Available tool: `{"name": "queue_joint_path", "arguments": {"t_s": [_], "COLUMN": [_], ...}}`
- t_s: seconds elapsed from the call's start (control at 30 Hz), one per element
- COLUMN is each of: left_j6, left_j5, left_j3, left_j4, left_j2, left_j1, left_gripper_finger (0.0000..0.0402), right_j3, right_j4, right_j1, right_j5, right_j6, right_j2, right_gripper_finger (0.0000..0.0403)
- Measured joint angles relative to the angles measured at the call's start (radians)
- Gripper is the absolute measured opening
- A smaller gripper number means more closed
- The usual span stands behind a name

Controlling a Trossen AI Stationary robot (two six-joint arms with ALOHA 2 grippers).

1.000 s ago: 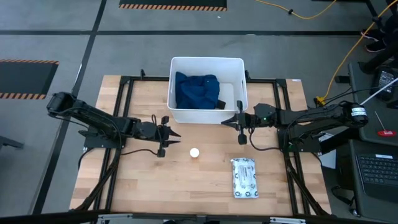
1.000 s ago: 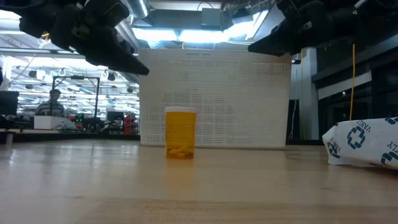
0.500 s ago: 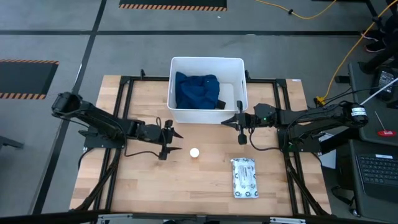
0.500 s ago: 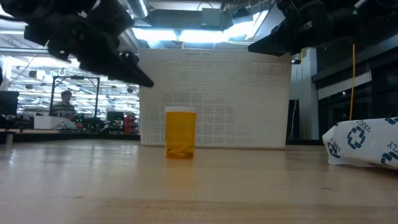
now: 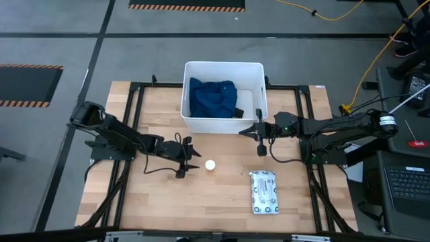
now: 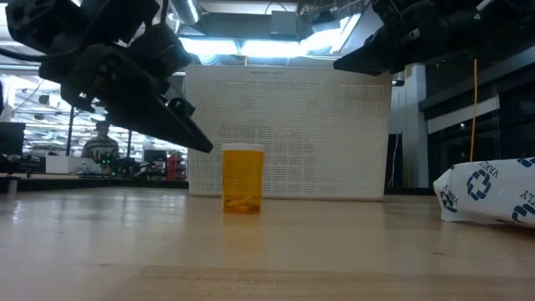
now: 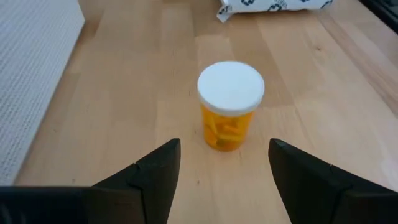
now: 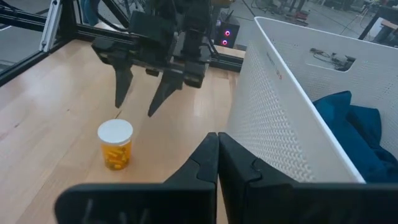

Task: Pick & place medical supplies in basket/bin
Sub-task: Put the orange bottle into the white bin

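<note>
The white-orange bottle (image 5: 210,165) stands upright on its base on the table, just in front of the white bin (image 5: 256,70). My left gripper (image 5: 193,160) is open and hovers low just left of the bottle (image 7: 231,102), touching nothing; its fingers (image 7: 156,172) point at it. The dark blue cloth (image 5: 211,97) lies in the bin, with a small dark thing (image 5: 238,113) beside it. The printed packet (image 5: 264,192) lies flat near the table's right front. My right gripper (image 5: 260,142) is shut and waits by the bin's near right corner.
The bin's perforated wall (image 6: 288,134) stands close behind the bottle (image 6: 242,178). The packet (image 6: 489,192) is to the right. Bare wood lies in front of the bottle. A black frame (image 5: 138,87) runs around the table. A person (image 6: 102,142) shows far off in the room.
My left gripper has moved toward the table's right and a little toward its near edge, sinking lower and closing in on the bottle. It has opened wider. The bottle, the packet and my right arm have kept still.
</note>
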Motion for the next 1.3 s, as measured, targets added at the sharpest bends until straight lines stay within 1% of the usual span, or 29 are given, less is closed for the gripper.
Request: {"name": "queue_joint_path", "arguments": {"t_s": [0.13,0.3,0.43,0.6,0.77,1.07,1.3], "left_j6": [-0.007,-0.025,-0.036,-0.064,-0.035,-0.028,-0.003], "left_j5": [0.004,0.053,0.053,0.058,0.073,0.073,0.075], "left_j3": [0.000,0.000,0.001,0.034,0.068,0.118,0.145], "left_j4": [0.061,0.163,0.240,0.240,0.268,0.272,0.269], "left_j2": [0.057,0.134,0.189,0.257,0.303,0.353,0.370], "left_j1": [0.000,0.000,0.000,0.000,0.000,0.004,0.004], "left_gripper_finger": [0.0237,0.0235,0.0234,0.0233,0.0233,0.0233,0.0233], "right_j3": [0.000,0.000,0.000,0.000,0.000,0.000,0.000], "right_j4": [0.000,0.000,0.001,0.003,0.004,0.006,0.008], "right_j1": [0.000,0.000,0.000,0.000,0.000,0.000,0.000], "right_j5": [0.000,0.000,0.000,0.000,0.000,0.000,0.000], "right_j6": [0.000,0.000,0.000,0.000,0.000,0.000,0.000], "right_j2": [0.000,0.000,0.000,0.000,0.000,0.000,0.000], "right_gripper_finger": [0.0008,0.0008,0.0008,0.0008,0.0008,0.0008,0.0008]}}
